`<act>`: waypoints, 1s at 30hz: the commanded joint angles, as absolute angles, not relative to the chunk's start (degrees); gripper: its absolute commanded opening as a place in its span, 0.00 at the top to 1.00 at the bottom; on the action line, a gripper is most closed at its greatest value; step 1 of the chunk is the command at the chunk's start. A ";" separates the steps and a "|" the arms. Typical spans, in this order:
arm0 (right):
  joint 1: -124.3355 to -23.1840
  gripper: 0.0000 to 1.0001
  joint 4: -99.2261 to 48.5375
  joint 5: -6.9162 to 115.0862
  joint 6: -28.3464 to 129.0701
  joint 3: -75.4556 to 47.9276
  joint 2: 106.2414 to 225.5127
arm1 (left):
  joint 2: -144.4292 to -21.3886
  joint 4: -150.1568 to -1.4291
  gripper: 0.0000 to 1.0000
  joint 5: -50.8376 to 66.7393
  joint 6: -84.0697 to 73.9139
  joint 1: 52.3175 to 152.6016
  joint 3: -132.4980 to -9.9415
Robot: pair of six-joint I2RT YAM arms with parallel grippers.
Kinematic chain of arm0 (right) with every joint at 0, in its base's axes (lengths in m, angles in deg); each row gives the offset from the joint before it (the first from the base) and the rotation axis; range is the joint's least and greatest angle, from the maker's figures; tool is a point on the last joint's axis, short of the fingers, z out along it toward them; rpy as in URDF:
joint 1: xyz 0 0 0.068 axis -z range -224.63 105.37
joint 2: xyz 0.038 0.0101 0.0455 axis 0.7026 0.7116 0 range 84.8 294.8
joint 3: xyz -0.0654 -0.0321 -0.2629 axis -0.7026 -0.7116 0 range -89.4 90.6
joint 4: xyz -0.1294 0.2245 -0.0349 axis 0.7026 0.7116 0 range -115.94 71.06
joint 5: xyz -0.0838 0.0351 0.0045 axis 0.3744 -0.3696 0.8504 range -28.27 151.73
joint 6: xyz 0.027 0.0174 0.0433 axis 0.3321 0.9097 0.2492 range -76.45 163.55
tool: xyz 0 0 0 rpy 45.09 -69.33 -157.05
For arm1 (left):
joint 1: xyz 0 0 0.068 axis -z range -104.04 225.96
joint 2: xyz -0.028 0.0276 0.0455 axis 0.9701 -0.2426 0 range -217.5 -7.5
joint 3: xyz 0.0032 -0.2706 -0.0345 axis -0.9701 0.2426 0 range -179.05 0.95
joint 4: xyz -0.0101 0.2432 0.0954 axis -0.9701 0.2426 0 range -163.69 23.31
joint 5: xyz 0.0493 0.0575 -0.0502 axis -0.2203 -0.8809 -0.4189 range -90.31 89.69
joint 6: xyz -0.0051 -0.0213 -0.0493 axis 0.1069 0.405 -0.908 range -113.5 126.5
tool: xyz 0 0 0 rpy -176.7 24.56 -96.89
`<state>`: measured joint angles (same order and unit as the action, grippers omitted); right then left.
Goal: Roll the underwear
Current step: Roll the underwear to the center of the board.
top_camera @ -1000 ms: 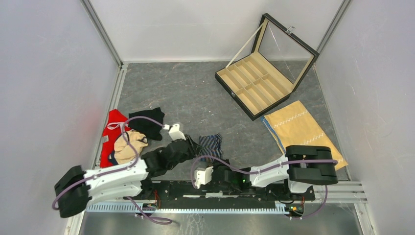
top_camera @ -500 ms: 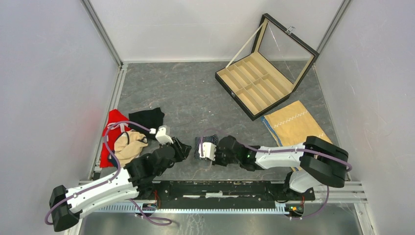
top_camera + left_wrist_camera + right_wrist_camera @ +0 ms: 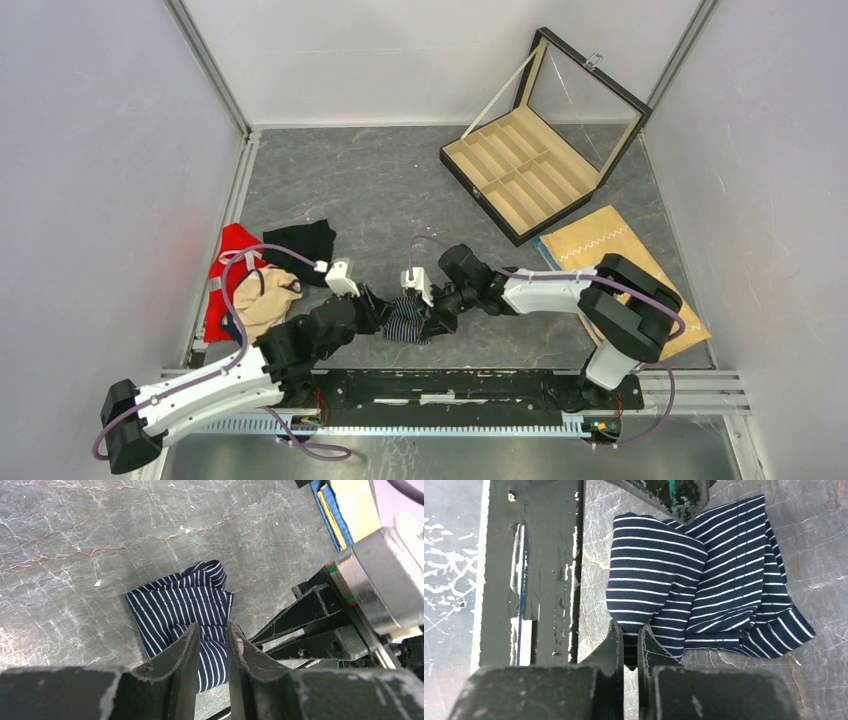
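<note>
Navy cloth with thin pale stripes was what I had under both cameras: the striped underwear [image 3: 405,322] lay crumpled on the grey marbled desk [image 3: 370,190], close to the near edge and between the two arms.

The left gripper [image 3: 214,630] sat at the side of the striped underwear nearest the left arm. Its jaws were drawn close together with a strip of the striped fabric showing beyond the narrow gap, so I read it as not yet pinching that edge.

The right gripper [image 3: 630,630] came in from the opposite side of the striped underwear. Its jaws were pressed almost together on a fold at the hem, and the rest of the cloth spread away from them in loose creases. In the left wrist view the right gripper's dark fingers lay just beside the striped underwear, low against the desk.

The black underwear [image 3: 300,240] lay well apart from the striped underwear, out past the left gripper and farther from the arm bases. It touched a red garment [image 3: 228,275] and a beige garment [image 3: 262,300] heaped beside it.

Far beyond the striped underwear, toward the back wall on the right arm's side, stood the open box [image 3: 478,198] with its tan compartments and its lid raised. A tan cloth [image 3: 610,250] with white zigzag stitching lay flat between that box and the right arm, well away from the striped underwear.
</note>
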<state>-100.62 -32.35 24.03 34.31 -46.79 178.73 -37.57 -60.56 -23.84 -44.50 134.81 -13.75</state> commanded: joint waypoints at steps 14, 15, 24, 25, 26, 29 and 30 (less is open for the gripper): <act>-98.88 1.00 -23.82 12.86 40.76 -40.46 185.20 | -49.61 -68.57 0.86 -22.38 -46.85 134.54 -9.00; -98.67 1.00 -23.70 12.71 41.12 -40.31 185.42 | -50.66 -69.24 0.87 -22.09 -46.78 134.58 -8.78; -98.56 1.00 -20.61 9.26 41.94 -38.41 187.63 | -58.37 -77.32 0.91 -20.36 -44.24 134.57 -8.13; -98.60 1.00 -19.21 9.32 41.09 -37.91 187.67 | -59.45 -77.98 0.91 -20.29 -43.62 134.58 -8.73; -98.60 1.00 -18.13 9.32 40.42 -37.58 187.59 | -60.98 -78.56 0.91 -20.22 -42.92 134.58 -9.40; -98.38 1.00 -18.21 11.07 40.57 -38.07 187.04 | -64.26 -80.03 0.92 -19.94 -40.95 134.51 -11.60; -98.11 1.00 -19.15 11.57 41.41 -38.62 187.01 | -65.51 -79.99 0.94 -19.96 -40.50 134.55 -12.41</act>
<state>-98.43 -21.58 10.83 41.13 -38.72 186.66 -61.70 -77.18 -20.74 -44.33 134.81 -9.49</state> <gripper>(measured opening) 0.051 0.084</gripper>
